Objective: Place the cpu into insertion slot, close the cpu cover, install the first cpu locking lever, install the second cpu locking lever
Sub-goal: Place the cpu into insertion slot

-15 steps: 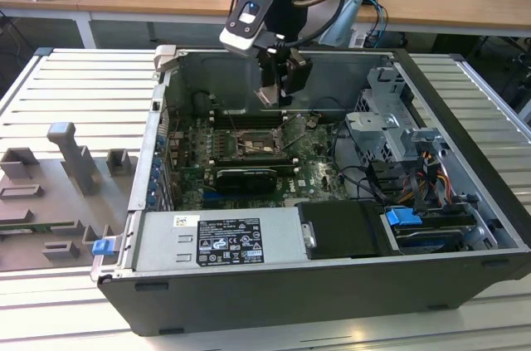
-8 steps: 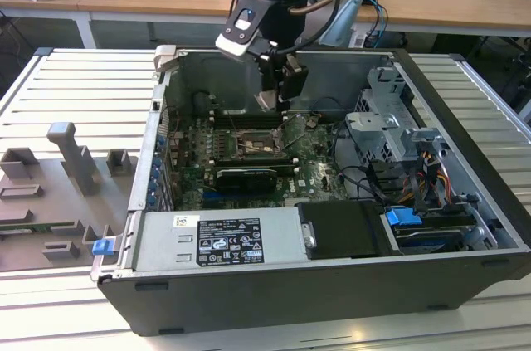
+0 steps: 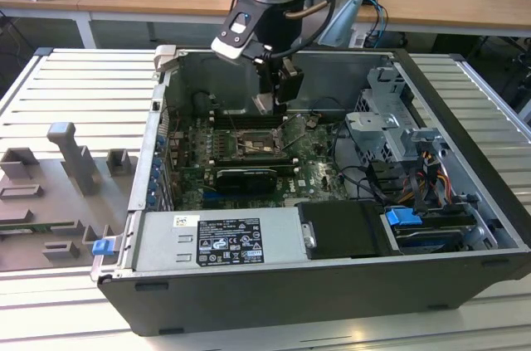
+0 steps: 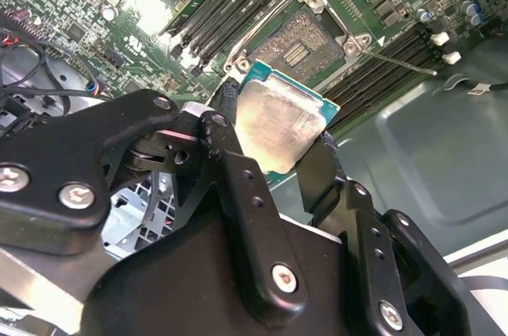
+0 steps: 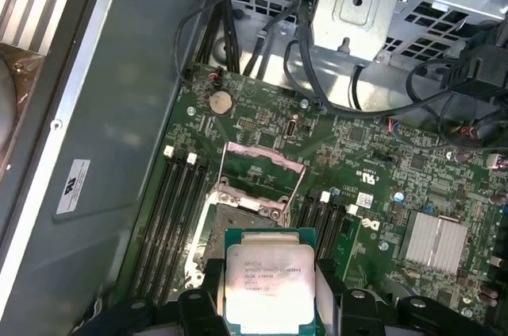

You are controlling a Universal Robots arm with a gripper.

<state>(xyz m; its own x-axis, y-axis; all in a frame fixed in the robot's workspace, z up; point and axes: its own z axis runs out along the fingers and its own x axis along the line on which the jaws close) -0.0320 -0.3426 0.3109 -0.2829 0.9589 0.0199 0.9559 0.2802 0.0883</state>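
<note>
**Item:** cpu (image 4: 279, 125), a small flat square chip with a pale silvery-beige metal face on a green-edged base

**Location:** in the air over the green motherboard (image 5: 381, 153), inside the open dark grey computer case (image 3: 465, 202); close above the insertion slot (image 5: 238, 221), a square dark socket with a silver metal rim; apart from it, not seated

**Holder:** black two-finger gripper (image 4: 274, 136); its fingers (image 4: 234, 165) pinch the chip by two opposite edges and leave the metal face bare

**Adjacent part:** cpu cover (image 5: 258, 173), a thin silver frame plate with a cut-out centre, swung up and open at one side of the socket

**Handling (judged):** light, stiff and thin; the narrow smooth edges offer little purchase, so it would likely slip or tilt under a slack grip; the contact side and the socket pins are probably fragile

**Where to hold (judged):** opposite edges only, as here; keep it level and stay off the flat faces
</note>
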